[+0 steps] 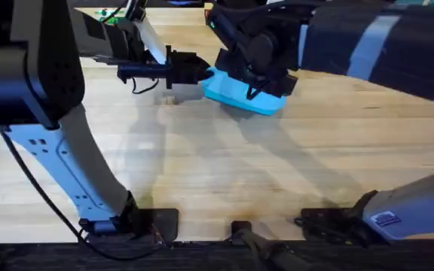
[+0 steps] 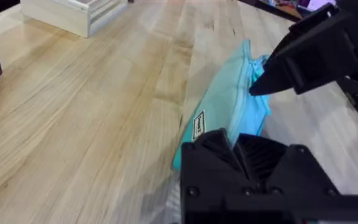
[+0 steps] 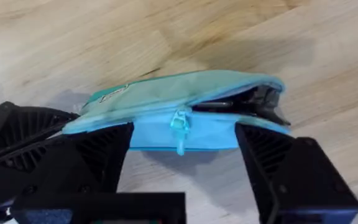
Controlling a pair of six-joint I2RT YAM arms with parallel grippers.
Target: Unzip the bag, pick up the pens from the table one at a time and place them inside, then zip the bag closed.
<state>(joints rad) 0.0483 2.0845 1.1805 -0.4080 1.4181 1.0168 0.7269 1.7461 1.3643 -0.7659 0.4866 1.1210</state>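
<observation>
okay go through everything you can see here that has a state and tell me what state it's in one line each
bag: held up off the table, zipper partly open at one end, dark items visible inside.
zipper pull: roughly mid-way along the zipper, hanging down.
left claw: shut on one end of the bag.
right claw: open, fingers straddling the bag at the zipper pull.

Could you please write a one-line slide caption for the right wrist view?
Right gripper open astride the sky-blue pencil pouch, its zipper pull midway, dark items visible inside.
</observation>
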